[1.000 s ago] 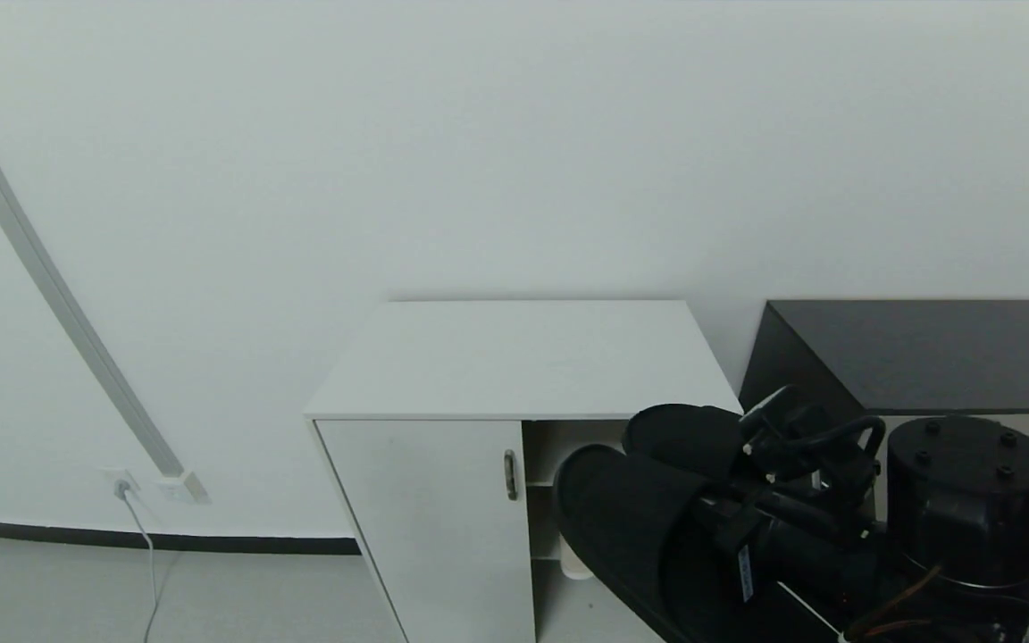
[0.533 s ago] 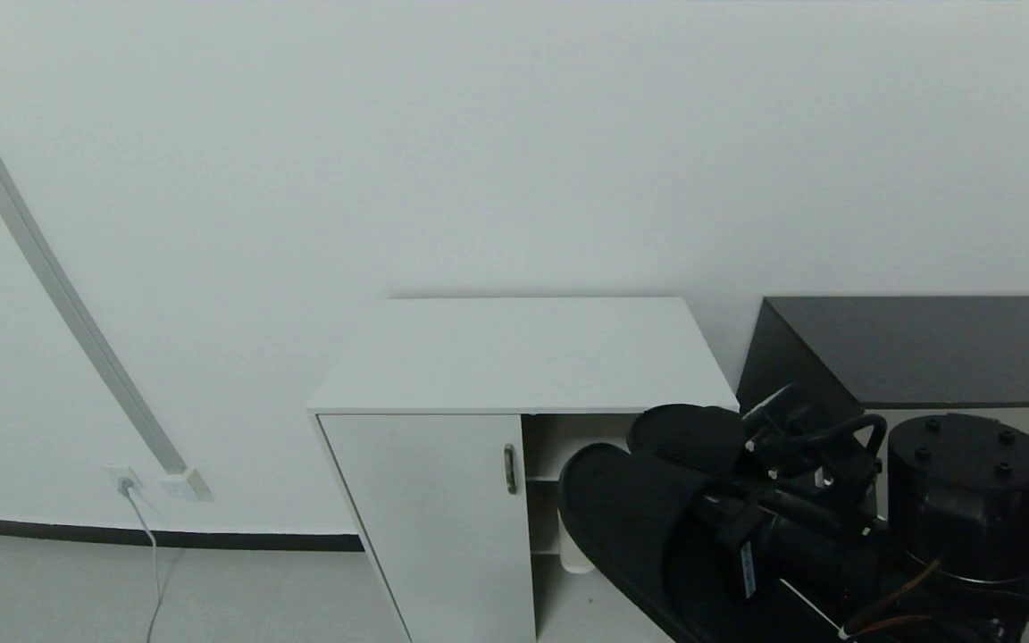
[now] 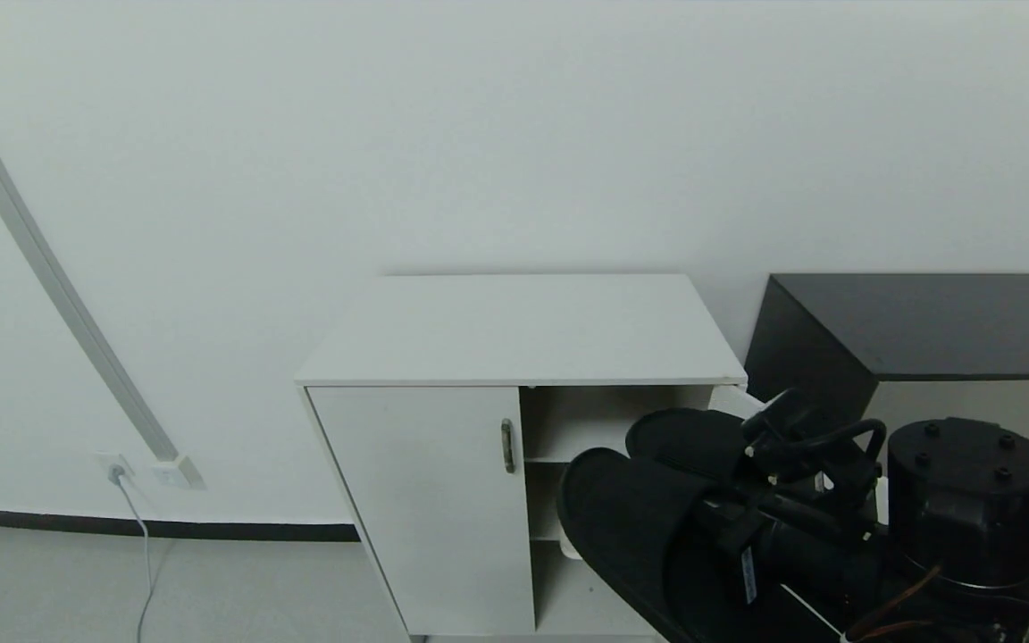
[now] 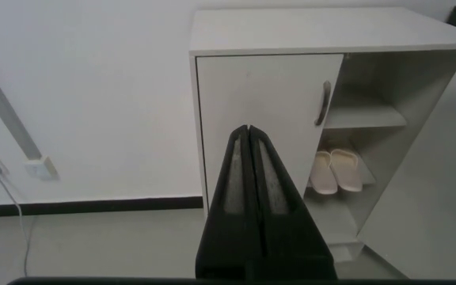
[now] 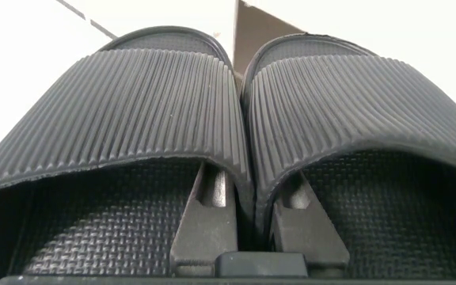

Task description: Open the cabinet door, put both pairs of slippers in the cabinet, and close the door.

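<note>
Right pincer (image 5: 252, 194) pinches black slippers (image 3: 639, 518), toes apparently toward cabinet (image 3: 514, 330); left pincer (image 4: 248, 136) pressed together.

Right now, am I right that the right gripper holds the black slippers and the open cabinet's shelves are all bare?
Not all bare: the left wrist view shows a pale pair of slippers lying inside the cabinet. The right gripper does hold the black slippers.

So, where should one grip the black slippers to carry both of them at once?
Grip the two touching inner walls of the black slippers together, coming from the heel end, one finger in each footbed under the strap. They lie side by side, so one pinch holds both; the right gripper holds them this way.
</note>
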Motion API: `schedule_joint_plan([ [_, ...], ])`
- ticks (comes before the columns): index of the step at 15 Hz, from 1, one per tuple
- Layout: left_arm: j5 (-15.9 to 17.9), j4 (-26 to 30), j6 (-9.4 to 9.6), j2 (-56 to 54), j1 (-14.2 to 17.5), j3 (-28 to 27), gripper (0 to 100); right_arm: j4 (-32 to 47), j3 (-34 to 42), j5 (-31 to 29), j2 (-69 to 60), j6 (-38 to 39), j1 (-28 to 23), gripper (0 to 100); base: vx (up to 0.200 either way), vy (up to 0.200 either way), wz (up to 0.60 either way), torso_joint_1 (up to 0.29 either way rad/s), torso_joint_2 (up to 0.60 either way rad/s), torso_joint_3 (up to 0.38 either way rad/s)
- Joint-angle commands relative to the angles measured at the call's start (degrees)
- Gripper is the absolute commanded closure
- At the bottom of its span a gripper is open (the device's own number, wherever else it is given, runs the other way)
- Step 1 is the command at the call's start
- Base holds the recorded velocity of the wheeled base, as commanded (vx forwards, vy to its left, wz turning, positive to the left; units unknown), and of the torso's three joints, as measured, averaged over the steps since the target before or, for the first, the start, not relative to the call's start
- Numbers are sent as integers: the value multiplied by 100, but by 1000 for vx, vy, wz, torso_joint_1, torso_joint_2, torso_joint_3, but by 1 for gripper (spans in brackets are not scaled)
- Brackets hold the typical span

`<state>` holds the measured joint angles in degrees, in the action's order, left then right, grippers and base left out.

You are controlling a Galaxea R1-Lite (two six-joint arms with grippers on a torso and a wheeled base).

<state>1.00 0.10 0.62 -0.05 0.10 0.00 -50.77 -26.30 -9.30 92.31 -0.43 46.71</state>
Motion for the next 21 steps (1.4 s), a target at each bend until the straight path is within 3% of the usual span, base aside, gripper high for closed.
schedule_joint_plan([
  [1, 6, -1, -1, 5, -1, 0, 100, -3, 2, -1, 15, -1, 4, 100, 0, 0, 0, -222, 505, 286],
  [21, -3, -1, -9, 5, -1, 0, 100, -11, 63, -19, 15, -89, 57, 100, 0, 0, 0, -181, 508, 325],
])
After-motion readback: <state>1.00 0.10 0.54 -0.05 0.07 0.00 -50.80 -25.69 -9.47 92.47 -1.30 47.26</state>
